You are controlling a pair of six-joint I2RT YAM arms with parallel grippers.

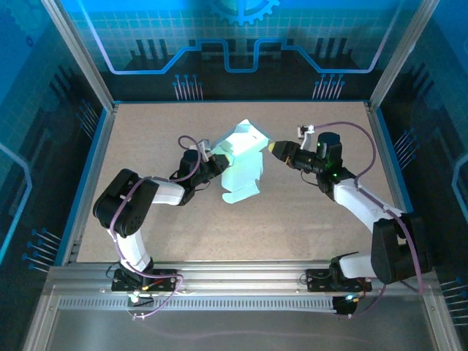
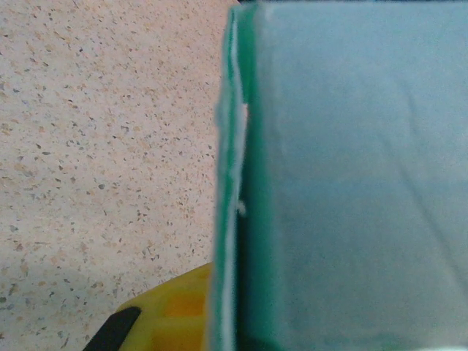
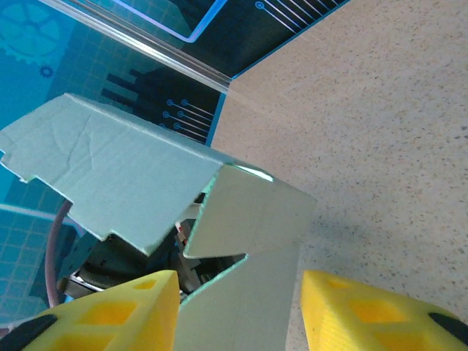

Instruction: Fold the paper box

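Box point(image 1: 245, 164) sits mid-table point(image 1: 307, 212) between two low, outstretched arms. The left gripper point(image 1: 213, 162) reaches in from the left with its jaws pressed together on the box's left edge, and the right gripper point(image 1: 272, 148) comes in from the right, its yellow fingers point(image 3: 373, 314) spread with nothing between them. Its long axis runs from the far side toward the arm bases, with the creased flaps at the far end. The left wrist view crops the card to a blurred panel, and whether the near end rests on the table is unclear.
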